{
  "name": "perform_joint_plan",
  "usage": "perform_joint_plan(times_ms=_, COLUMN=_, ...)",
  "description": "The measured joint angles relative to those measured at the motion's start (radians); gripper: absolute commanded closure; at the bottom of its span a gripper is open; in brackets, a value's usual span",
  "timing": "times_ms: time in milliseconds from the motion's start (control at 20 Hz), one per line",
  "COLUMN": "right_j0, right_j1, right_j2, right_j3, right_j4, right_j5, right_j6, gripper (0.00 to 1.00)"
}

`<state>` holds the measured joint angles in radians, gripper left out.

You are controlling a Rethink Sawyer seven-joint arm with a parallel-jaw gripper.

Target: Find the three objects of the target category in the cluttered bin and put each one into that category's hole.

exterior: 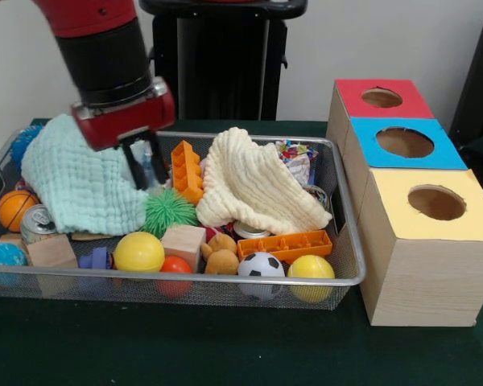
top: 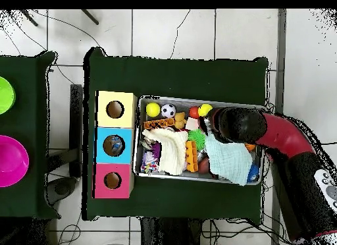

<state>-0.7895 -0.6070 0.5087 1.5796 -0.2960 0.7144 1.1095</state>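
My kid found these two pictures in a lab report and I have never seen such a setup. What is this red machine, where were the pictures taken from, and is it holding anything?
The red and black machine is a robot arm. Its gripper hangs down into the bin, a wide wire basket on a dark green table.

One picture faces the robot from across the table. The other looks straight down, so everything appears turned half round.

The bin is full of clutter: a mint cloth, a cream cloth, a spiky green ball, orange toy bricks, a soccer ball, yellow balls, wooden blocks and a can.

Beside the bin stand three wooden boxes with red, blue and yellow tops. Objects go into the hole in the blue top.

The gripper's fingers point down between the mint cloth and the bricks; a clear plastic object is held.
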Motion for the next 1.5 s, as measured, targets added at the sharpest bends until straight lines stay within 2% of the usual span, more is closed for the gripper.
perform_joint_plan(times_ms=150, right_j0=0.035, right_j1=-0.022, right_j2=-0.007, right_j3=0.046, right_j4=0.050, right_j5=-0.038, right_j6=0.043, gripper=1.00)
perform_joint_plan(times_ms=350, right_j0=0.103, right_j1=-0.049, right_j2=-0.007, right_j3=0.139, right_j4=0.154, right_j5=-0.123, right_j6=0.152, gripper=1.00)
perform_joint_plan(times_ms=550, right_j0=0.141, right_j1=-0.051, right_j2=-0.007, right_j3=0.189, right_j4=0.218, right_j5=-0.167, right_j6=0.219, gripper=1.00)
perform_joint_plan(times_ms=600, right_j0=0.167, right_j1=-0.049, right_j2=-0.008, right_j3=0.218, right_j4=0.257, right_j5=-0.194, right_j6=0.264, gripper=1.00)
perform_joint_plan(times_ms=850, right_j0=0.231, right_j1=-0.049, right_j2=-0.011, right_j3=0.276, right_j4=0.316, right_j5=-0.251, right_j6=0.350, gripper=1.00)
perform_joint_plan(times_ms=1050, right_j0=0.271, right_j1=-0.066, right_j2=-0.014, right_j3=0.310, right_j4=0.351, right_j5=-0.282, right_j6=0.397, gripper=1.00)
perform_joint_plan(times_ms=1150, right_j0=0.283, right_j1=-0.098, right_j2=-0.020, right_j3=0.329, right_j4=0.378, right_j5=-0.293, right_j6=0.420, gripper=1.00)
perform_joint_plan(times_ms=1500, right_j0=0.284, right_j1=-0.191, right_j2=-0.020, right_j3=0.403, right_j4=0.466, right_j5=-0.291, right_j6=0.429, gripper=1.00)
